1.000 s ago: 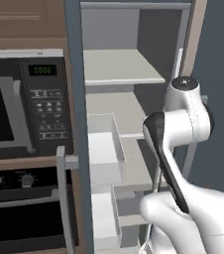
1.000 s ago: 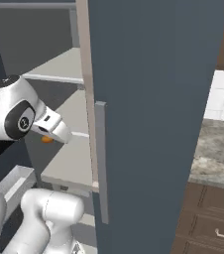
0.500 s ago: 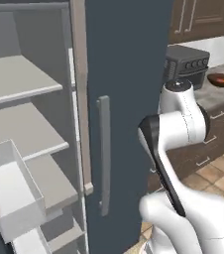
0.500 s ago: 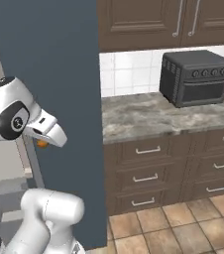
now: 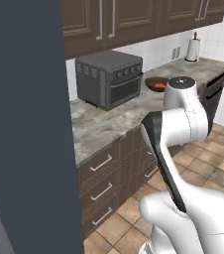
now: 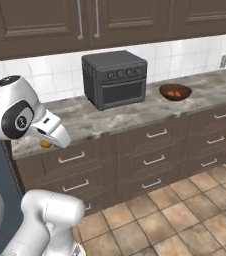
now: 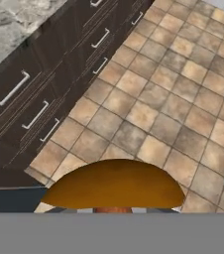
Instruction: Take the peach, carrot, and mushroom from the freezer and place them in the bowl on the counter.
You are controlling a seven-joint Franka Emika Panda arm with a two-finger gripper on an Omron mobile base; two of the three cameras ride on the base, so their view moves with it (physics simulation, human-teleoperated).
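End effector [image 6: 47, 144] pinches the brown-capped mushroom [image 7: 113, 184] above tiled floor [image 7: 183, 99]. Marbled desk [image 6: 135, 112] carries a black oven [image 6: 115, 77] and bowl [image 6: 175, 92] towards its right end.

Just in front of my gripper [image 7: 113, 211] sat a brown-orange dome, possibly the mushroom [image 7: 113, 185], with a redder bit beneath. Below it spread tan and beige floor tiles [image 7: 183, 89] with dark grout. Off to one side, the drawers [image 7: 49, 74] were dark brown with silver handles under the grey-beige marbled counter [image 6: 135, 112]. Farther off stood a charcoal toaster oven [image 6: 115, 77] and the dark brown bowl [image 6: 175, 92], holding something red.
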